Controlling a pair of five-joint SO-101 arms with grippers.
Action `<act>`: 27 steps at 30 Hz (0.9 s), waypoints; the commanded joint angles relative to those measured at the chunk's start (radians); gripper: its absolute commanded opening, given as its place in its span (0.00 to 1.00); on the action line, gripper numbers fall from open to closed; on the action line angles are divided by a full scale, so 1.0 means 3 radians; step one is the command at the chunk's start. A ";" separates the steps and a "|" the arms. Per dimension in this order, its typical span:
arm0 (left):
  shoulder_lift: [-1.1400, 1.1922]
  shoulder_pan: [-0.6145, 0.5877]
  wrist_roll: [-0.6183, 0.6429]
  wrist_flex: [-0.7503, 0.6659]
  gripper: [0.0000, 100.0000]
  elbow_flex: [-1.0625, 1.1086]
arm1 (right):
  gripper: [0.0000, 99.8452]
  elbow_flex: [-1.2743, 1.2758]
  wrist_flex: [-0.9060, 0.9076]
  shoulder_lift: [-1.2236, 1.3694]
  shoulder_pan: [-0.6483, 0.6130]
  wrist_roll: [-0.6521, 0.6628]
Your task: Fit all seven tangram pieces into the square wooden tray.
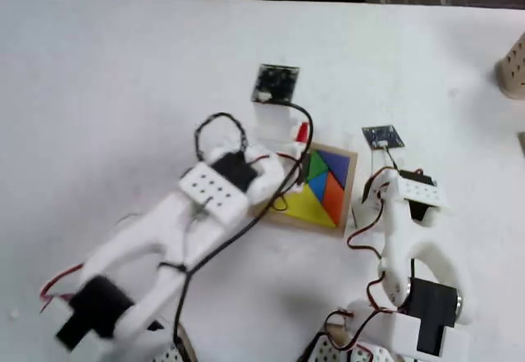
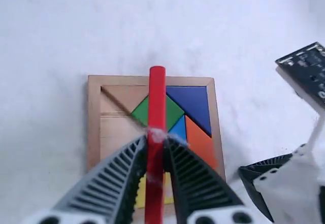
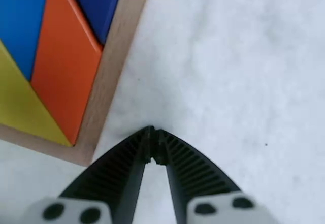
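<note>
Red piece [image 2: 157, 102] aloft, five in tray [image 2: 94, 132]

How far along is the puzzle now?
Done: green, dark blue, light blue, orange and yellow pieces lie in the tray. In hand: the left gripper holds the red piece on edge. Left: one side of the tray is bare wood.

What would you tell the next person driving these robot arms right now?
Left gripper: shut on the red piece, held on edge over the tray.
Right gripper: shut, empty, beside the tray's corner.
Done: green, dark blue, light blue, orange and yellow pieces lie in the tray.
Left: seat the red piece in the tray's bare part, then any piece remaining.
</note>
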 commanded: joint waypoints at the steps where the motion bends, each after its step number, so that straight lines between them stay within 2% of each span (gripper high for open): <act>1: 0.0453 0.0064 0.0046 -0.0378 0.03 -0.0220 | 0.02 -0.0148 0.0003 0.0008 0.0105 -0.0036; 12: 0.0703 -0.0028 0.0020 -0.0465 0.03 -0.0174 | 0.02 -0.0148 -0.0003 0.0008 0.0090 -0.0031; 14: 0.0698 -0.0074 0.0020 -0.0440 0.07 -0.0118 | 0.02 -0.0148 -0.0003 0.0008 0.0090 -0.0031; 21: 0.0673 -0.0253 0.0020 -0.0215 0.29 -0.0031 | 0.02 -0.0148 -0.0003 0.0008 0.0090 -0.0026; 27: 0.0673 -0.0442 0.0020 -0.0169 0.29 -0.0036 | 0.02 -0.0148 -0.0003 0.0008 0.0090 -0.0031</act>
